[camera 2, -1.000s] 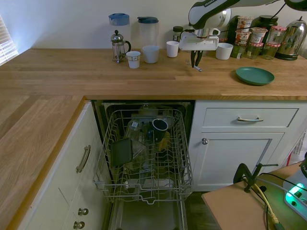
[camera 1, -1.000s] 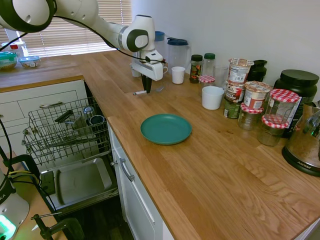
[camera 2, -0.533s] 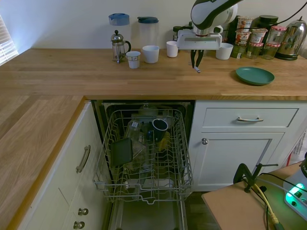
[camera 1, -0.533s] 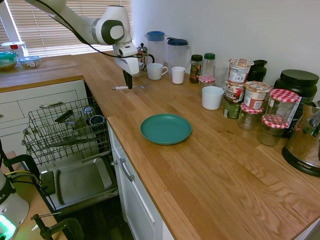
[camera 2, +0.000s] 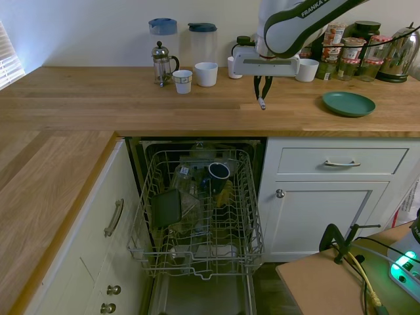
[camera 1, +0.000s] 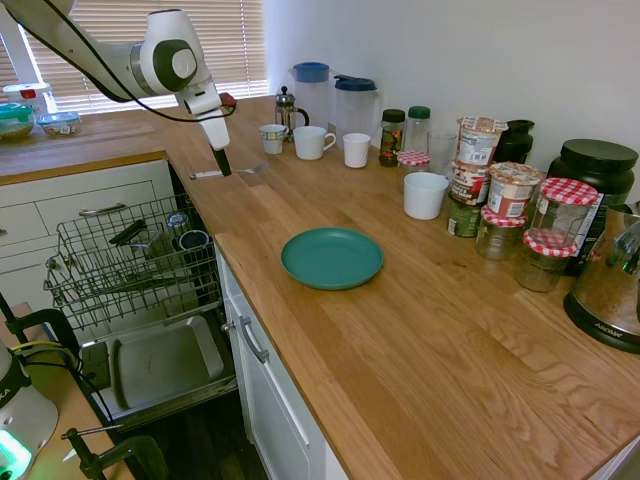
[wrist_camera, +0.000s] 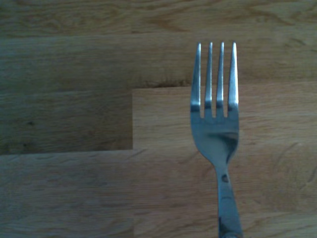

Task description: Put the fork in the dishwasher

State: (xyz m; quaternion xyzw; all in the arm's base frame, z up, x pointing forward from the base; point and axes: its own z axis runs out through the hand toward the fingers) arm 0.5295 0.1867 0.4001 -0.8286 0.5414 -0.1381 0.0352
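My gripper [camera 1: 222,168] is shut on the fork [camera 1: 203,175] and holds it level just above the wooden counter, near the edge over the dishwasher. The fork's pale handle sticks out on one side of the fingers and the tines on the other. In the second exterior view the gripper [camera 2: 261,98] hangs above the counter's front edge, with the fork [camera 2: 261,104] seen end-on below it. The wrist view shows the silver tines [wrist_camera: 215,84] over wood. The dishwasher stands open, its wire rack [camera 1: 130,255] [camera 2: 197,210] pulled out with dishes in it, above the lowered door [camera 1: 160,360].
A teal plate [camera 1: 332,257] lies on the counter. Along the back wall stand white mugs [camera 1: 312,142], a French press [camera 1: 286,108], two pitchers [camera 1: 355,105], jars [camera 1: 510,200] and a kettle [camera 1: 610,290]. White drawers [camera 2: 341,161] flank the dishwasher.
The arm has carried the fork along the counter away from the plate and toward the window, to near the counter edge above the open dishwasher. The gripper has stayed shut on it.
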